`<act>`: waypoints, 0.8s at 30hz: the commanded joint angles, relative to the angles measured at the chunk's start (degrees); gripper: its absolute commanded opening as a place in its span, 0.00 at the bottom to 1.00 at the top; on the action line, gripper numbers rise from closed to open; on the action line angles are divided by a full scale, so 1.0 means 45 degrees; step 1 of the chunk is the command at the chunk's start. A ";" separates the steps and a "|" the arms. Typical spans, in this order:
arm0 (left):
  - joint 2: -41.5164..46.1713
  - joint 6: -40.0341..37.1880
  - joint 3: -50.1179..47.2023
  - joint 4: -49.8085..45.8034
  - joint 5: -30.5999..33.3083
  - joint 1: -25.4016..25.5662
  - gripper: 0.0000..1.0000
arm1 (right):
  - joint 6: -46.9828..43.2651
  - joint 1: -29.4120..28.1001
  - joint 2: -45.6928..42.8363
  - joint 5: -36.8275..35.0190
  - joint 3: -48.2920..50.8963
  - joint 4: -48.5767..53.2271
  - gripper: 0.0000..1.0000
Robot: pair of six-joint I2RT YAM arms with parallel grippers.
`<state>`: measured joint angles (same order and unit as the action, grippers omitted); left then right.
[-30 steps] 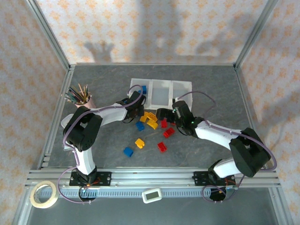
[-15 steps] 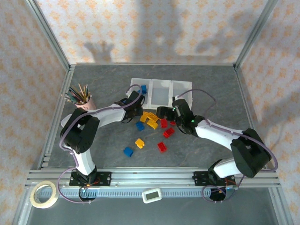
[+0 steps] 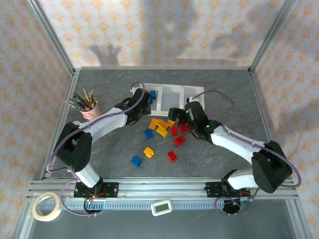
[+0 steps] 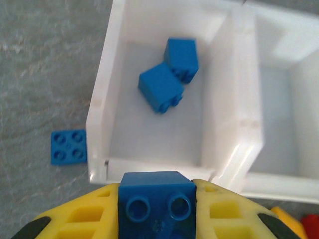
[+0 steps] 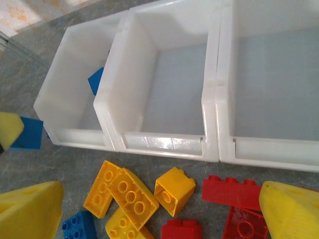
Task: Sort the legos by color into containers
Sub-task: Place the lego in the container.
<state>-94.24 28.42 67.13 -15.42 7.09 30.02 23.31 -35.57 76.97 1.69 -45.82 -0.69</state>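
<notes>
Your left gripper [image 4: 157,201] is clamped on a blue brick [image 4: 155,189], studs facing the wrist camera, with a yellow finger pressed to each side of it. From the left wrist view it hangs at the near wall of the left compartment [image 4: 102,107] of the white tray [image 3: 194,87]. Two more blue bricks [image 4: 160,88] lie inside that compartment, touching each other near its far side. A flat blue plate [image 4: 69,147] lies on the surface [image 3: 224,89] just outside the compartment's left wall.

Your right gripper [image 5: 159,199] stands wide apart and holds nothing, with its two yellow fingers [image 5: 30,216] at the bottom corners of its wrist view. It hovers over the loose pile just in front of the tray. Below it you see a cluster of yellow bricks [image 5: 124,196], a yellow cube [image 5: 173,189] beside them, a long red brick [image 5: 232,191] to the right with more red pieces under it, and a blue brick [image 5: 79,226] at the lower left.

From the top view, the rest of the legos lie scattered on the surface between the two arms: a single yellow brick [image 3: 148,152], a blue one [image 3: 136,161] nearer the bases, and red ones [image 3: 172,156] to the right. A pink cup of pencils [image 3: 89,107] stands well left of the tray.
</notes>
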 commanded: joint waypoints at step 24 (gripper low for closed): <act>-0.5288 -0.0784 0.6033 -0.1088 0.0489 -0.0851 0.41 | -0.0344 0.0316 0.0188 -0.0880 -0.1549 0.1005 1.00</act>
<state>-119.24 26.24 92.40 -19.14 10.35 26.24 23.09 -34.39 78.17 -0.69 -50.52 2.33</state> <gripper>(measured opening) 0.395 0.998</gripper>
